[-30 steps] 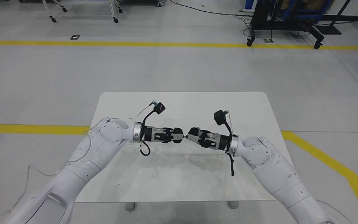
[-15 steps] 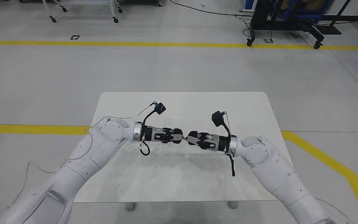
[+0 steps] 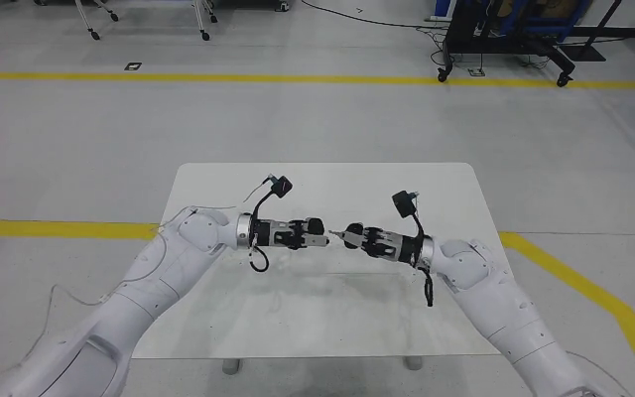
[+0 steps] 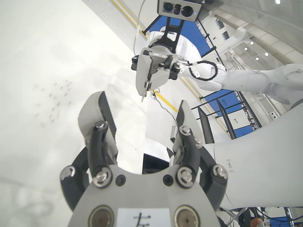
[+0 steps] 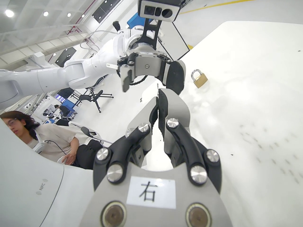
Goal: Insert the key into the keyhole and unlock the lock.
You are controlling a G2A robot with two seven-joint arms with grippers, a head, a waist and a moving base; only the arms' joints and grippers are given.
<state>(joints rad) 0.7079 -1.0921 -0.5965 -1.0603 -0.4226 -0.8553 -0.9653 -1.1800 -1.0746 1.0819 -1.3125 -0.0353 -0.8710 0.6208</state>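
The right pincer (image 5: 158, 102) pinched the key (image 4: 143, 95); the left pincer (image 4: 142, 112) gaped empty. The padlock (image 5: 199, 78) lay on the worktop (image 5: 248, 72), key not yet inserted.

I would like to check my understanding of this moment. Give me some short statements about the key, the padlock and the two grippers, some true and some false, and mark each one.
1. The right gripper has its jaws shut on the key. True.
2. The left gripper holds the padlock. False: its jaws are open and empty.
3. The padlock lies on the table. True.
4. The key is inserted in the padlock. False: the key is in the right gripper, in the air and apart from the padlock.
5. The two grippers face each other above the table. True.
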